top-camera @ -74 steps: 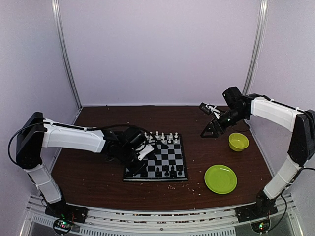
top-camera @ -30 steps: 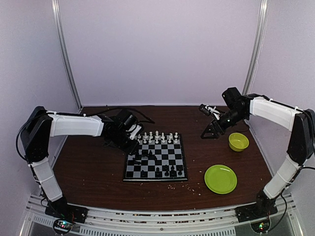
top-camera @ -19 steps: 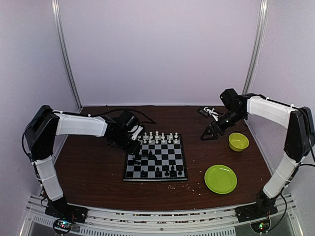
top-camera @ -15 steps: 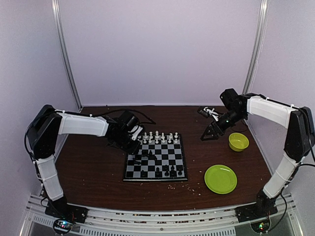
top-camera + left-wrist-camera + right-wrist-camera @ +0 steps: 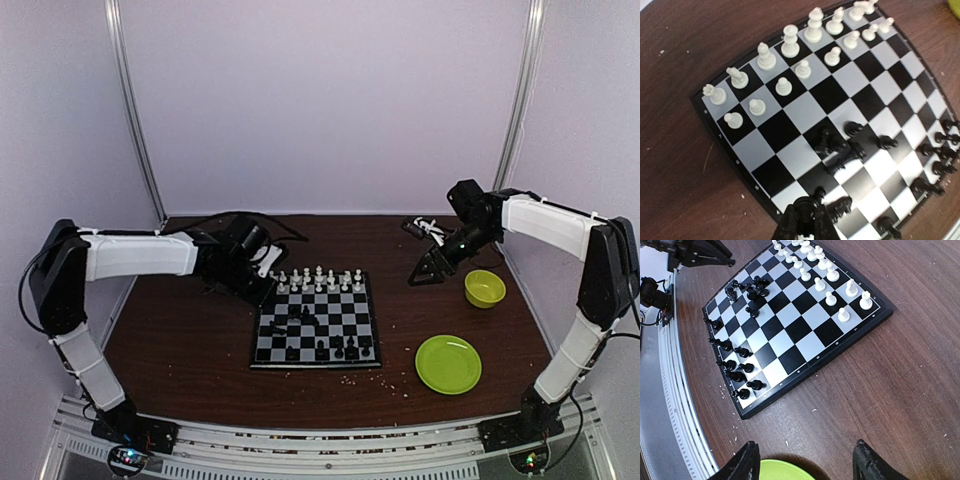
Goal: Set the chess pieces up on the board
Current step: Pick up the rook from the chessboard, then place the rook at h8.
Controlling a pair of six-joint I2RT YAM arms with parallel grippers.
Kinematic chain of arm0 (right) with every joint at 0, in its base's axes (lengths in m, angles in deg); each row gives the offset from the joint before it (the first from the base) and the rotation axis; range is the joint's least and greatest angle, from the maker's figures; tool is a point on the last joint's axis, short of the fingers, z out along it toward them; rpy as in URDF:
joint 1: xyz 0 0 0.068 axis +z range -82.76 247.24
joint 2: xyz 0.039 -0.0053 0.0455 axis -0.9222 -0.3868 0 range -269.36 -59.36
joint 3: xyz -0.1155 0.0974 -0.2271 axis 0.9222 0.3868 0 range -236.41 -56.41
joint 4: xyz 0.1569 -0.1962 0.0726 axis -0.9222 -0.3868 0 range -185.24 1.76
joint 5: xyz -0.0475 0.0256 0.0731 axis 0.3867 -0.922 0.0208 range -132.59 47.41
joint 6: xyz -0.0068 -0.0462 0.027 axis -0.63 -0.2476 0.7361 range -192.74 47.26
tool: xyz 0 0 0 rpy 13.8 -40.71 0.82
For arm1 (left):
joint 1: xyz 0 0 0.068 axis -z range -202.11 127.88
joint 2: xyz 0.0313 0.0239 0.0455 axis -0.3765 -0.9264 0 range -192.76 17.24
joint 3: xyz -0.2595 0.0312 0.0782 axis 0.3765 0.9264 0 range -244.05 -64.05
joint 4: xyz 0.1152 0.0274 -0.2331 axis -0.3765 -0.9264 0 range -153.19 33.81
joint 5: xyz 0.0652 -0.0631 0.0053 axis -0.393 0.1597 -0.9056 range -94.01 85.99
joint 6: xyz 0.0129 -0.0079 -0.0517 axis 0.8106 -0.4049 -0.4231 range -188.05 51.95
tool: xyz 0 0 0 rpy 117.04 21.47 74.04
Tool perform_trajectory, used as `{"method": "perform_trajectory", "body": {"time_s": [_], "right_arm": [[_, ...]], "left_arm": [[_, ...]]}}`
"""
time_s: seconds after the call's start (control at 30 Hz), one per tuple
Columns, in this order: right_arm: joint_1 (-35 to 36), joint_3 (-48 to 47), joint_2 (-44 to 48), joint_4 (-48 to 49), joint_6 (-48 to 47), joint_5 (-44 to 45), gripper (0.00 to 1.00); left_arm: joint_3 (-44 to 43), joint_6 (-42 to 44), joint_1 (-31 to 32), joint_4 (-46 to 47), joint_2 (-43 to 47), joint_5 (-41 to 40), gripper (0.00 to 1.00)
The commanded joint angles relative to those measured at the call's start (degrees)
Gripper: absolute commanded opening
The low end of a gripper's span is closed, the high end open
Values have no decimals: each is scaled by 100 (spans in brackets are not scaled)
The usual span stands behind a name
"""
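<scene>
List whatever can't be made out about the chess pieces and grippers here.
- Clustered black pieces mid-board: types unreadable in the left wrist view, too small in the top view.
- Left gripper: cut by the left wrist view's bottom edge. Its dark fingers merge with black pieces, so whether it holds one cannot be told.
- Board: its right corner is cut by the left wrist frame's edge.
- Bowl: contents too small to see from the top.

**Brown Table and Its Load**

The table (image 5: 180, 340) carries the board (image 5: 350, 312) at its middle, a green plate (image 5: 448, 364) to the right (nearer the front edge), a green bowl (image 5: 484, 288) behind that, and pale crumbs (image 5: 380, 378) scattered near the board.
</scene>
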Motion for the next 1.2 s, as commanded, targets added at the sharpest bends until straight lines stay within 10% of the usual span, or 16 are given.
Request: {"method": "perform_trajectory", "body": {"time_s": [0.0, 1.17], "right_arm": [[-2, -156, -23, -87, -51, -113, 63], [109, -174, -149, -107, -66, -74, 62]], "left_arm": [[549, 363, 111, -176, 1122, 380, 1], [1501, 617, 831, -55, 730, 449, 8]]}}
